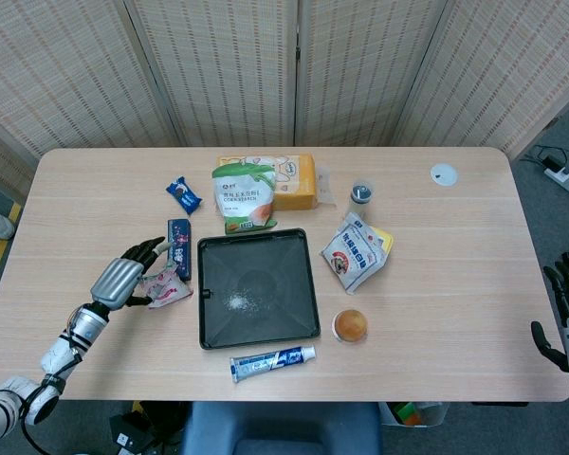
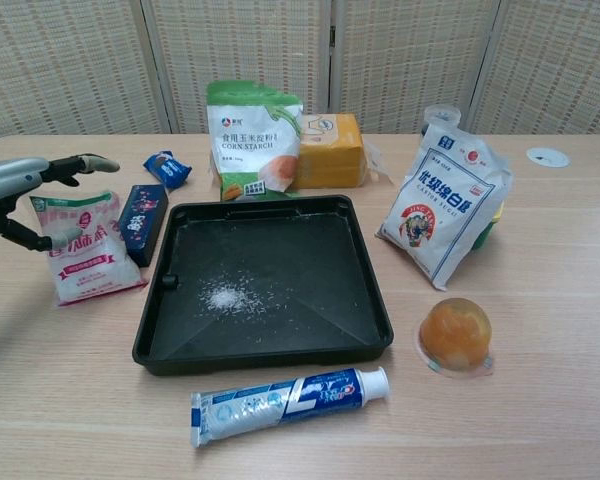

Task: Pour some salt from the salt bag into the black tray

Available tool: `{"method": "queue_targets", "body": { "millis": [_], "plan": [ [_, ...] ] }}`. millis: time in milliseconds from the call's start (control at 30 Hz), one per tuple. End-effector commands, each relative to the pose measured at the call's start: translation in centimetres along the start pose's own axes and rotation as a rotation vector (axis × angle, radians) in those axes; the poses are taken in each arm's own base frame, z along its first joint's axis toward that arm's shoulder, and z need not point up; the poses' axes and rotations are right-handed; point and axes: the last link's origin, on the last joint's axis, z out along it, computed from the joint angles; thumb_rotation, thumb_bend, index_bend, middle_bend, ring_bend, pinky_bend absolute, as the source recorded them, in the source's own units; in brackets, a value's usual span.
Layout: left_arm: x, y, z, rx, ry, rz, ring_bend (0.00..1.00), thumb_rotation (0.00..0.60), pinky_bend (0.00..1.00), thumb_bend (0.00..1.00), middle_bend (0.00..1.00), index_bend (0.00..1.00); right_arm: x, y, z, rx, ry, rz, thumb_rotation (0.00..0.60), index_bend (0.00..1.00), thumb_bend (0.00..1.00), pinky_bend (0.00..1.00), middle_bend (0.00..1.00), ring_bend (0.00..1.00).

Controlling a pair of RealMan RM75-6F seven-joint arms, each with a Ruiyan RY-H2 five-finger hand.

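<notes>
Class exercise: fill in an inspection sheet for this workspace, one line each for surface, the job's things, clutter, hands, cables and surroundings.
Surface: wooden table.
Job's things: salt bag lies left of the black tray; small salt pile in the tray.
Clutter: corn starch bag, sugar bag, toothpaste tube, jelly cup, blue box.
Hands: left hand open above the salt bag; right hand off the table edge.
Cables: power strip on the floor.
Surroundings: woven screen behind.

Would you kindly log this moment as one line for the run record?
left hand: open, beside salt bag | salt bag: on table, left of black tray | tray: small salt pile | right hand: idle off table edge
</notes>
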Motion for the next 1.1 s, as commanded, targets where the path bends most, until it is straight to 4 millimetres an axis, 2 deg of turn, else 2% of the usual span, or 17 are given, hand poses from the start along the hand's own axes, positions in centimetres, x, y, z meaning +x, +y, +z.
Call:
{"method": "queue_targets", "body": {
  "millis": [33,333,567,833,1100],
  "plan": [
    [0.8,-0.3,-0.1,0.021,0.012,-0.004,0.02,0.6,0.16,0.48,0.01,0.0,0.0,0.0,-0.1,-0.001,0.0,0.001,0.6,0.04,0.42,0.04,0.07,0.14],
    [2.3,-0.5,-0.4,0.059,0.061,-0.036,0.04,0.6,0.17,0.48,0.01,0.0,0.1,0.2,-0.1,-0.002,0.005,-0.003,0.6,0.04,0.42,0.04,0.07,0.14],
    [3.8,-1.2,-1.8,0.164,0.134,-0.062,0.07,0.6,0.18,0.49,0.03,0.0,-0.2,0.4,0.1,0.0,-0.017,-0.008,0.6,0.04,0.42,0.04,0.07,0.14],
    [5.5,-2.2,-5.9,0.38,0.225,-0.007,0.09,0.6,0.17,0.54,0.05,0.03,-0.9,0.7,0.8,0.028,-0.062,0.036,0.6,0.04,0.42,0.04,0.08,0.14],
    [5.4,-1.9,-10.6,0.508,0.285,0.053,0.09,0.6,0.16,0.56,0.06,0.05,-1.6,0.7,1.6,0.093,-0.085,0.123,0.6,0.04,0.42,0.04,0.08,0.14]
  ]
}}
